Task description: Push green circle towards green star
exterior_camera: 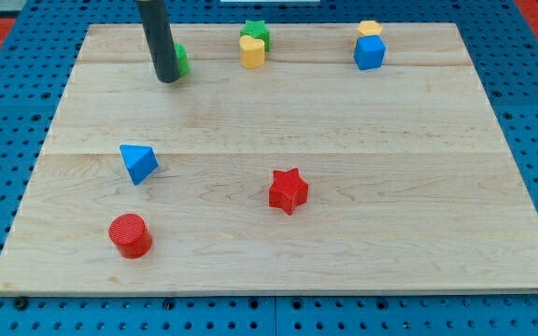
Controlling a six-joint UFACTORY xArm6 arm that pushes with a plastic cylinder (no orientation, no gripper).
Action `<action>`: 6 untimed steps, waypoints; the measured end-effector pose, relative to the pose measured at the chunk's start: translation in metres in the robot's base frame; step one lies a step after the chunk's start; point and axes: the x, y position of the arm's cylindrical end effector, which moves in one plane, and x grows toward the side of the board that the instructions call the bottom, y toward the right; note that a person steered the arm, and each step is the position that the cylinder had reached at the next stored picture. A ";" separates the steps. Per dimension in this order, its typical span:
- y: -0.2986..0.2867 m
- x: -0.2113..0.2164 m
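Note:
The green circle [182, 59] lies near the board's top left, mostly hidden behind my rod. My tip [167, 79] rests on the board just left of and slightly below it, touching or almost touching it. The green star [256, 32] sits at the top edge, right of the circle, with a yellow block [252, 51] pressed against its lower side.
A yellow hexagon [370, 29] and a blue cube [369, 52] stand together at the top right. A blue triangle [138, 162] lies at the left middle, a red star [288, 190] at the centre bottom, a red cylinder [130, 234] at the bottom left.

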 end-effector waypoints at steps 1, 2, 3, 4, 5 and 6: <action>0.013 -0.008; 0.002 0.003; -0.021 -0.022; -0.015 -0.041; 0.021 -0.044; 0.050 -0.045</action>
